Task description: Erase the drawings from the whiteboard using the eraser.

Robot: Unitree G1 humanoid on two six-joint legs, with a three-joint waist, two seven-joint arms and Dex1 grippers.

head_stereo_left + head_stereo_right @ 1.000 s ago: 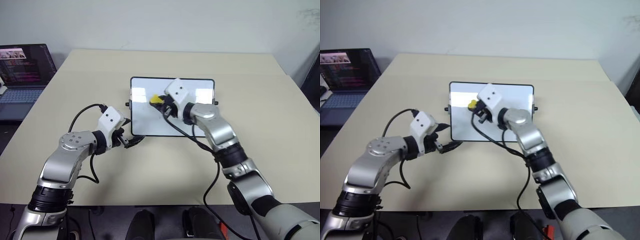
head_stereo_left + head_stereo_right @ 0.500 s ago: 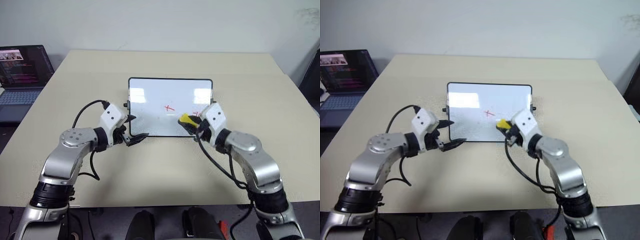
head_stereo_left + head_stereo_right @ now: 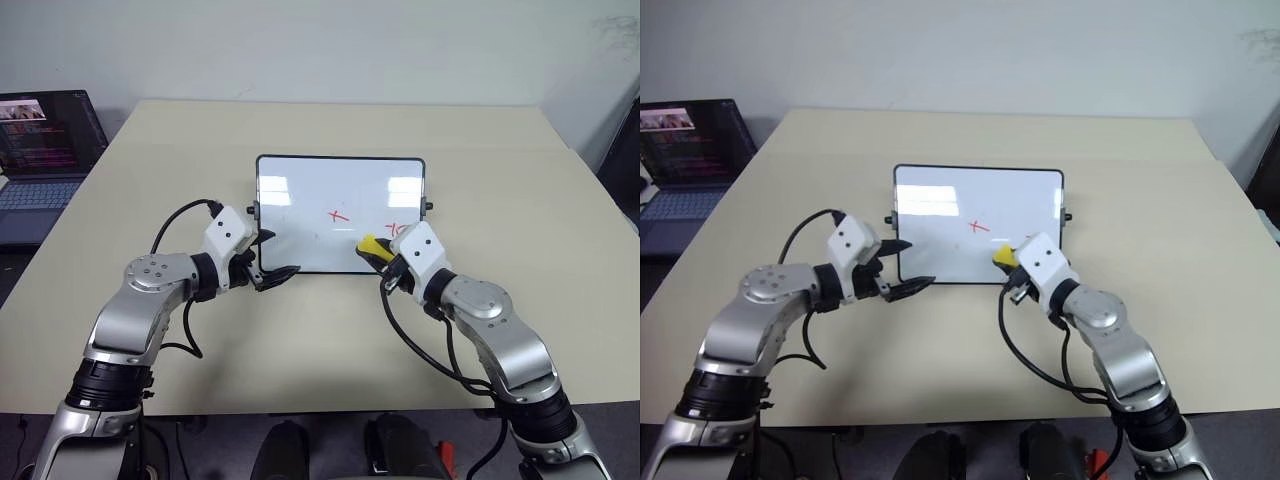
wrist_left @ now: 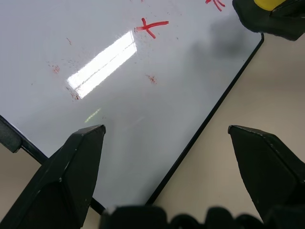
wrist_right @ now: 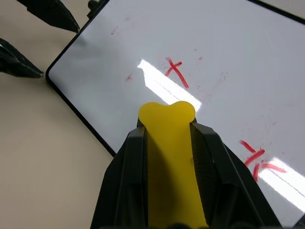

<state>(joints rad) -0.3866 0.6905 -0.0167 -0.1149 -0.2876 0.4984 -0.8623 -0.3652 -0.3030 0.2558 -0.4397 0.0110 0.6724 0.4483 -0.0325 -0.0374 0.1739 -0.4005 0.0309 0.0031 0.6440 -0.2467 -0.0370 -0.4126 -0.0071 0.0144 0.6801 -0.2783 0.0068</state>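
The whiteboard (image 3: 300, 200) stands propped up in the middle of the table. Two red drawings show on it: a cross (image 3: 339, 214) near the middle and a scribble (image 3: 395, 229) by its right end. Faint red smudges (image 4: 151, 78) remain on the left part. My right gripper (image 3: 380, 253) is shut on the yellow eraser (image 3: 369, 244), which hovers at the board's lower edge, just short of the right scribble (image 5: 259, 160). My left gripper (image 3: 283, 253) stands open at the board's lower left corner, one finger (image 4: 71, 176) in front of the board and the other beside its edge.
An open laptop (image 3: 45, 150) with a lit screen stands off the table's far left side. Black cables loop from both wrists over the beige table (image 3: 330, 330). A wall rises behind the table's far edge.
My right gripper has drawn the eraser from the board's upper middle back to its lower right edge, uncovering the two red marks. The left gripper has stayed at the board's corner.
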